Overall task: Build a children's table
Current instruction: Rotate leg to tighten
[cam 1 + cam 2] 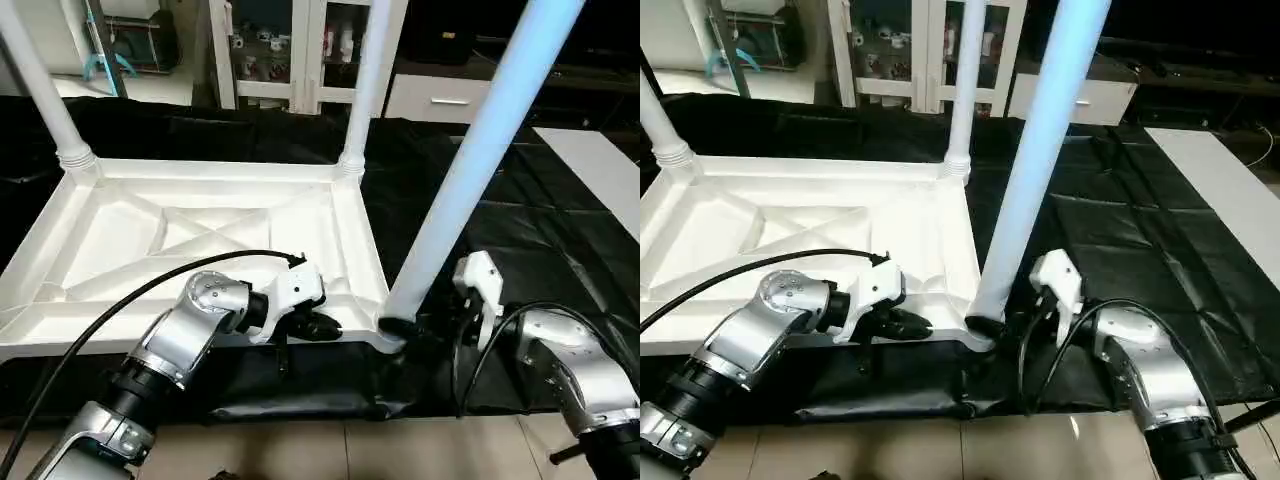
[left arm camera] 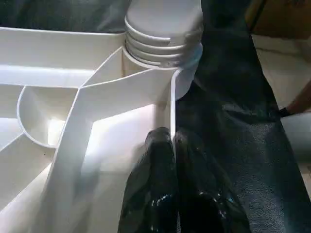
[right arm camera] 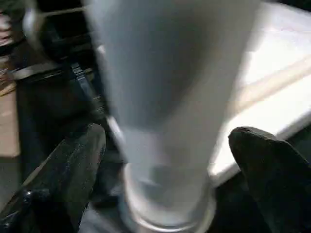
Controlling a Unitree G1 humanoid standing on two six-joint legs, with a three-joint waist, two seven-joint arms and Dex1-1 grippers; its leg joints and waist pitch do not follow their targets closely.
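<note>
Closest in, the right gripper [image 3: 165,160] stands wide open, fingers either side of the near-right leg [image 1: 470,170] without pinching it. That leg leans, seated in the corner socket of the upturned tabletop [image 1: 120,230] on the black sheet [image 1: 520,230]. Hollow plastic: probably light, stiff, slick, so grasp low near the threads. Two far legs stand fitted. Pressed shut, the left gripper [image 2: 170,145] rests at the tabletop's near rim, pinching it.
</note>
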